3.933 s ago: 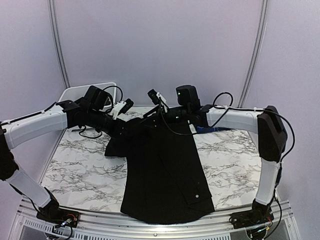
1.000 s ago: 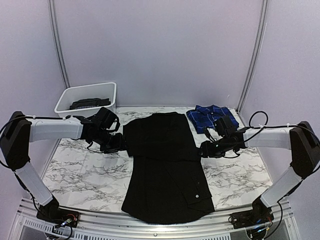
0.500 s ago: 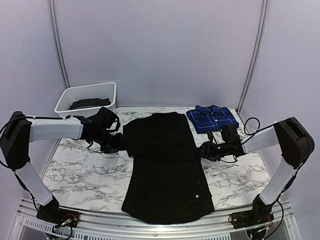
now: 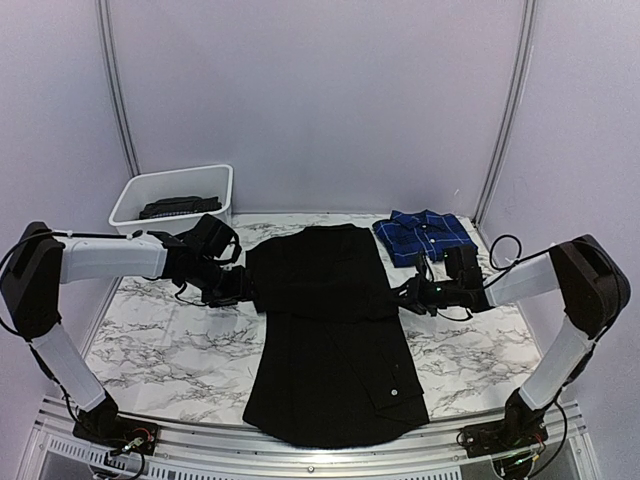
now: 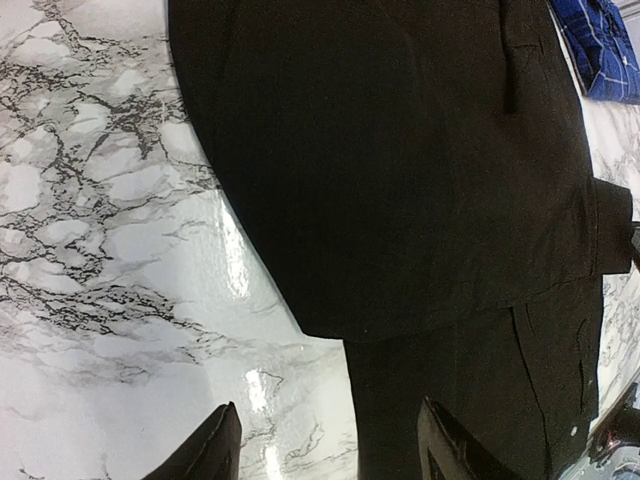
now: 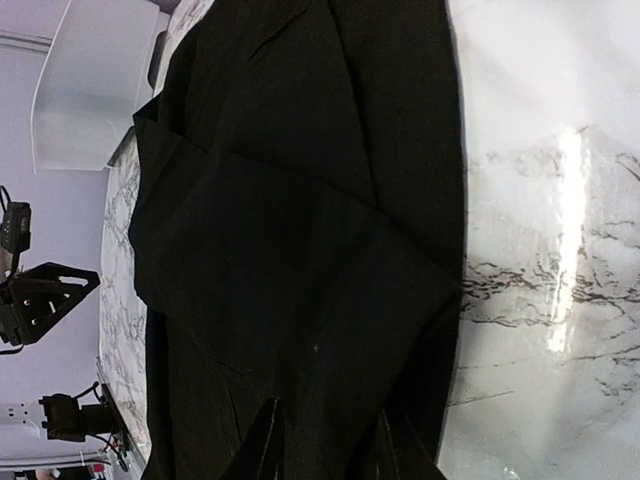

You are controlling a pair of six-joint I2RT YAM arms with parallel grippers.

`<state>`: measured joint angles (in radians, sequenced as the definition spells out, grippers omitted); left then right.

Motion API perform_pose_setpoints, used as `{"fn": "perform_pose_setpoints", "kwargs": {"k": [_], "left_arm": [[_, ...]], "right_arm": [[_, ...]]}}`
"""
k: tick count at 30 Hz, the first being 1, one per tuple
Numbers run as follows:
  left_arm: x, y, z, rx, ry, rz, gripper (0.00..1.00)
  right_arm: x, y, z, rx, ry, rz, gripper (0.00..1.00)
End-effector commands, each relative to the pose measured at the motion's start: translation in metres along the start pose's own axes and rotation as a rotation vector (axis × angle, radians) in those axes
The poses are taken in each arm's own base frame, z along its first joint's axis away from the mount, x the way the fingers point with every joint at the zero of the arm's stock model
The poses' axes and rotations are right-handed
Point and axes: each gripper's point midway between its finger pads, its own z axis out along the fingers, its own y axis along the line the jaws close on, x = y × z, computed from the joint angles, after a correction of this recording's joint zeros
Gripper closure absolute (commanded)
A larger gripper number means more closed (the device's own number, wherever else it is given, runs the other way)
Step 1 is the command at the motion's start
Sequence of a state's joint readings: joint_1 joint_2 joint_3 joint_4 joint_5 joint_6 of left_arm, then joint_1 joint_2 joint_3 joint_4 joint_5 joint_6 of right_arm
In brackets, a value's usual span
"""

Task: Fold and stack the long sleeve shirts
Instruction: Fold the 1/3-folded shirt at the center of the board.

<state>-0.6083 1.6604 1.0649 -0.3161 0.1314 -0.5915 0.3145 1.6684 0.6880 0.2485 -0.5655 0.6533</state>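
White arms (image 4: 105,258), black joints (image 4: 590,275), seemingly cabled

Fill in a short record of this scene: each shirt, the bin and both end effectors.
black shirt: flat mid-table, a sleeve folded across it
plaid shirt: folded, far right corner
white bin: far left, dark cloth inside
left end effector: open, at black shirt's left edge
right end effector: over black shirt's right edge; grip unclear

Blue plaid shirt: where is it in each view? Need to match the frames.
Top external: blue plaid shirt lies folded at the far right, just right of the black shirt.
Left wrist: blue plaid shirt is in the top right corner, cut off by the frame.
Right wrist: not in it.
Shared landmark: the black shirt, visible in all three views.
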Motion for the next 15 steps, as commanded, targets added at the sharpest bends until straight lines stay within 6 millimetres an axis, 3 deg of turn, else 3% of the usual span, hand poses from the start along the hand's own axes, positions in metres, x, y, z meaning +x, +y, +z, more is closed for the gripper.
{"fn": "perform_pose_setpoints", "kwargs": {"k": [1,15], "left_arm": [[-0.009,-0.010,0.001,0.026,-0.013,0.002,0.37],[-0.007,-0.010,0.002,0.029,-0.008,0.002,0.38]], "right_arm": [[-0.003,0.005,0.001,-0.038,-0.008,-0.002,0.76],[0.015,-0.003,0.020,-0.054,0.037,0.032,0.73]]}}
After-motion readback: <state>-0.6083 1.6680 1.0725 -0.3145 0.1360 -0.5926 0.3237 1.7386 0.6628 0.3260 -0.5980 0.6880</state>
